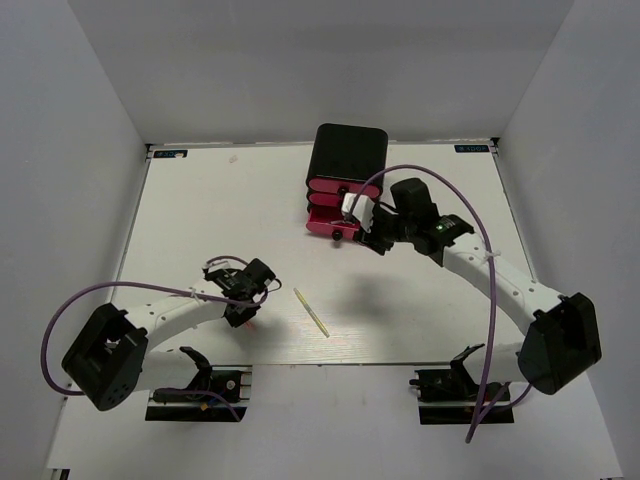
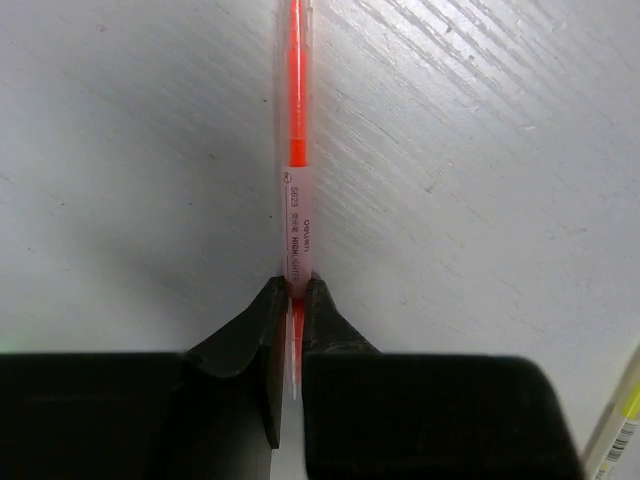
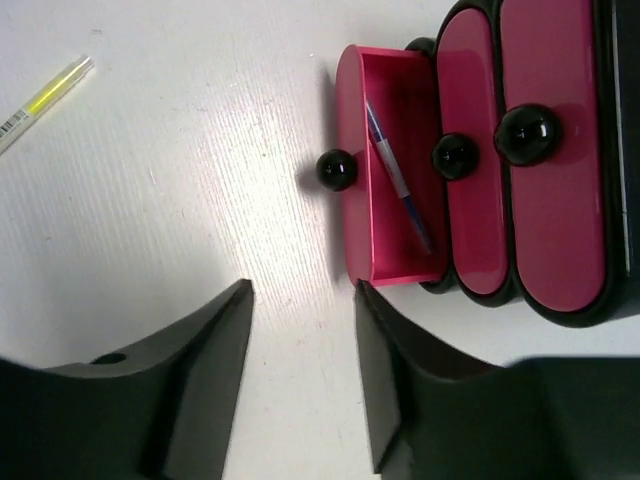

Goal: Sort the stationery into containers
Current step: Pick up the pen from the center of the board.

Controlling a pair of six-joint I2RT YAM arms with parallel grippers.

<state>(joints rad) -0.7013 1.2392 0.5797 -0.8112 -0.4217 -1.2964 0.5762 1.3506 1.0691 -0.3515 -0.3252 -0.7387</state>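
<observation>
My left gripper (image 1: 243, 308) is shut on a thin red-orange highlighter (image 2: 296, 150); its jaws (image 2: 296, 290) pinch the near end, and the stick lies low along the white table. A yellow pen (image 1: 311, 312) lies on the table to its right and also shows in the left wrist view (image 2: 620, 425). The black cabinet (image 1: 347, 152) stands at the back with its bottom pink drawer (image 3: 390, 265) pulled open. A blue-grey pen (image 3: 398, 180) lies inside that drawer. My right gripper (image 3: 303, 290) is open and empty, hovering just in front of the open drawer (image 1: 328, 224).
The two upper drawers (image 3: 545, 220) are closed, each with a round black knob (image 3: 528, 133). The open drawer's knob (image 3: 337, 170) sticks out toward the front of the table. The yellow pen shows at the upper left of the right wrist view (image 3: 45, 100).
</observation>
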